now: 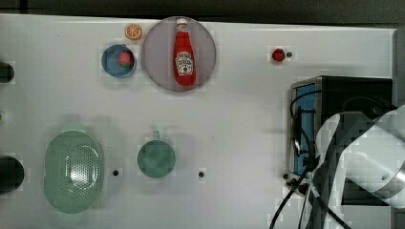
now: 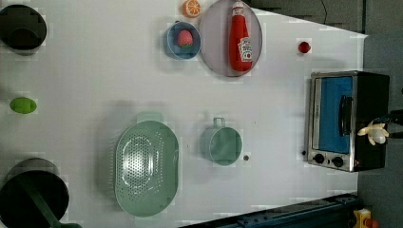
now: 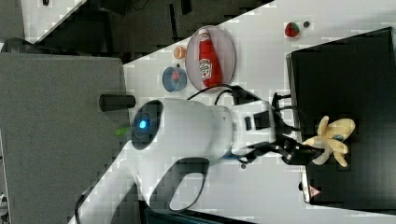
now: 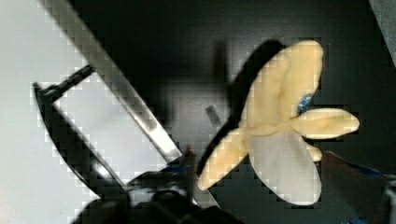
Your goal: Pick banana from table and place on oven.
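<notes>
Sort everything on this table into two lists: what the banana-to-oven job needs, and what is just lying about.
Job:
banana, lying on the oven top
oven
gripper, open beside the banana

Lying about:
ketchup bottle on its plate
orange slice
blue bowl
green colander
green cup

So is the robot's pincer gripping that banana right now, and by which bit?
Nothing is held. The banana lies on the oven top, with the pincer open beside its peeled end.

White table [image 1: 239,124] with oven [image 1: 344,143], colander [image 1: 72,176], cup [image 1: 156,159], ketchup plate [image 1: 157,57]
</notes>
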You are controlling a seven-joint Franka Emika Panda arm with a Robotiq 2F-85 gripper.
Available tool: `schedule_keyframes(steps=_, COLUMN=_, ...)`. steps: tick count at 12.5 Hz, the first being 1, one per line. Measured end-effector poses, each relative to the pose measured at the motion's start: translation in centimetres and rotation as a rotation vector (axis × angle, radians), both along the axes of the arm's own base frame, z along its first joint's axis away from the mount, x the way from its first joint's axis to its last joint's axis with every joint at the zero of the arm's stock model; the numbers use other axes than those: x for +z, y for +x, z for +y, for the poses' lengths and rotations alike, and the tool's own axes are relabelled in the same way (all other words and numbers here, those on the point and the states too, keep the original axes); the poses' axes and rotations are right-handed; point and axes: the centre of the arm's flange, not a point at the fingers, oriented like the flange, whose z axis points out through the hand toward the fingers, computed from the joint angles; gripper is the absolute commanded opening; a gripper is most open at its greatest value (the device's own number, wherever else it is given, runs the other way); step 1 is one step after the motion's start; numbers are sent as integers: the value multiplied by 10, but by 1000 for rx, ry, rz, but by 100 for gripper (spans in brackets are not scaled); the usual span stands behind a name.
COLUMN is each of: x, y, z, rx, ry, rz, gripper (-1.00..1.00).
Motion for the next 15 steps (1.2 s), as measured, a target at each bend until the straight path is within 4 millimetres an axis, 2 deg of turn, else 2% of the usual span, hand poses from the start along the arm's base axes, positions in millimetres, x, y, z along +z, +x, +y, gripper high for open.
schedule_keyframes(steps=4, x=42, y=17, z=4, rx=40, ry=-36, rz=-62, gripper=100)
schedule_keyframes(steps=5, x=55, y=23, z=10, rx=52, ry=-23, rz=-75, gripper=100)
schedule_keyframes(steps=7, x=90, y=31, z=38, rx=69, ry=42, rz=-100, gripper=100)
schedule_keyframes(steps=9, x=130, y=37, z=87, rx=103, ry=76, rz=-119, gripper=100)
schedule_keyframes(steps=11, x=164, y=49, z=151, rx=69, ry=82, rz=-176, gripper=100)
schedule_keyframes(steps=14, x=190, y=68, z=264, rx=1, ry=67, rz=-247, gripper=100)
schedule_keyframes(steps=15, x=193, y=65, z=304, rx=-30, ry=82, rz=-235, gripper=100)
